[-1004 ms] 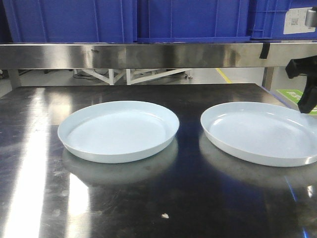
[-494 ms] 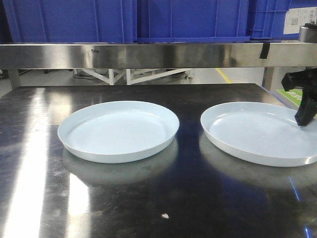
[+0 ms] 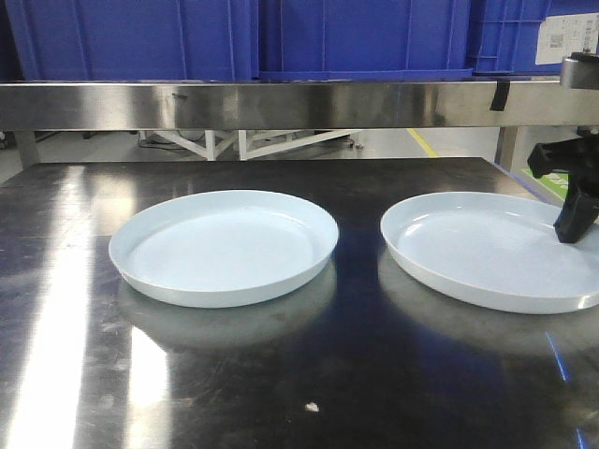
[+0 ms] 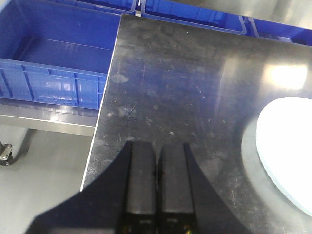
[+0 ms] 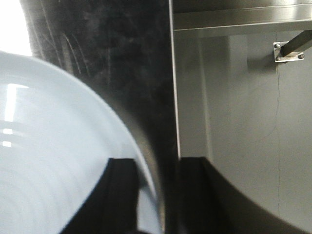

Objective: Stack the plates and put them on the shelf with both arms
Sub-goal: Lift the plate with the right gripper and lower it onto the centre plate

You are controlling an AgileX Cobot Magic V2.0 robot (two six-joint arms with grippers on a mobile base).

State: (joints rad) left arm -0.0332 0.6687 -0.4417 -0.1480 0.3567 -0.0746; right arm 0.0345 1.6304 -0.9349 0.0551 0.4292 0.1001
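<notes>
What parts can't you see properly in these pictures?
Front view: right plate and right gripper are cut off by the picture's right edge.
Right wrist view: the rim is blurred, so contact with the fingers is unclear.
Left wrist view: the left plate is mostly cropped by the right edge.

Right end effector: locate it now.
Front view, far right: the matte-black right end effector straddles the outer rim of the right-hand pale bluish-white glossy plate.

Pale left plate (image 3: pixel 223 245), matching right plate (image 3: pixel 487 248), flat, apart, unstacked
</notes>
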